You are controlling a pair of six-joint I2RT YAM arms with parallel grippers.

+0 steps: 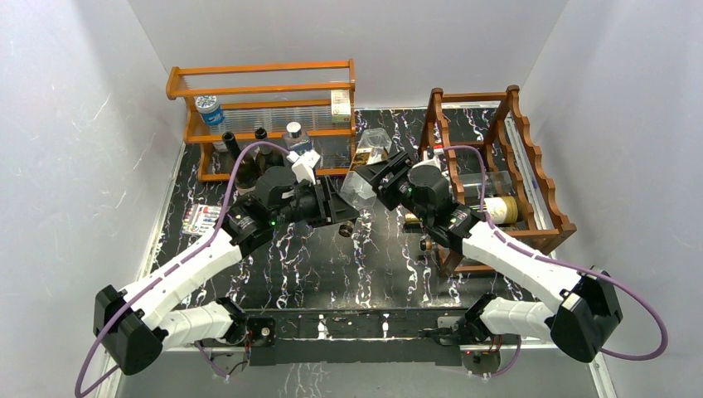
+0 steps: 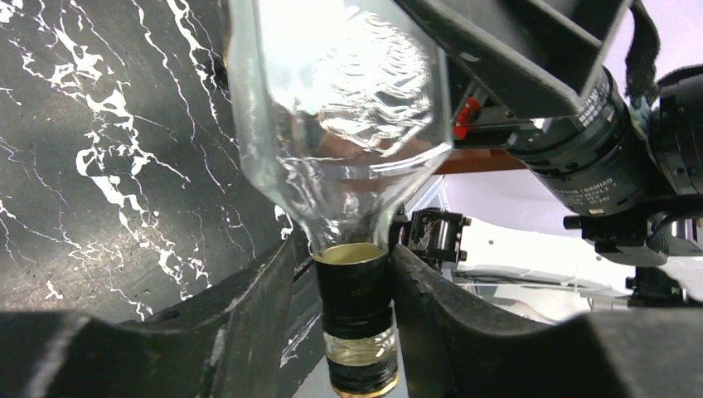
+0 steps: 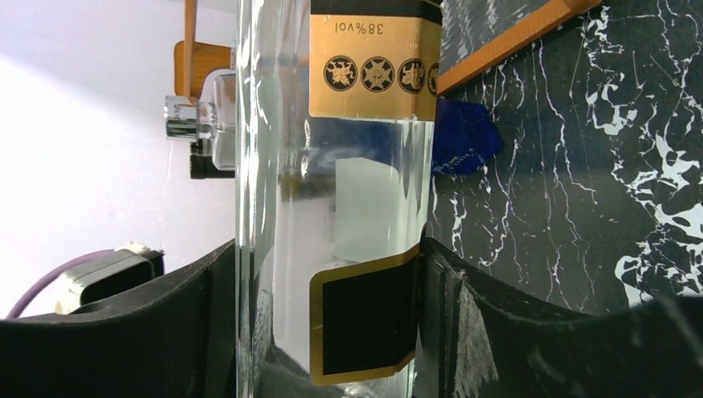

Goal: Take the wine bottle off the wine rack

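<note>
A clear square glass wine bottle with a black and gold label is held in the air over the dark marble table, left of the dark reddish-brown wine rack. My left gripper is closing on its neck; in the left wrist view the fingers are on either side of the black collar of the bottle. My right gripper is shut on the body; in the right wrist view the bottle fills the gap between the fingers. The bottle's cap end points toward the arm bases.
Another bottle with a cream label lies in the rack, and dark bottle ends stick out at its left side. A lighter orange shelf with several bottles stands at the back left. A small flat box lies at the left edge.
</note>
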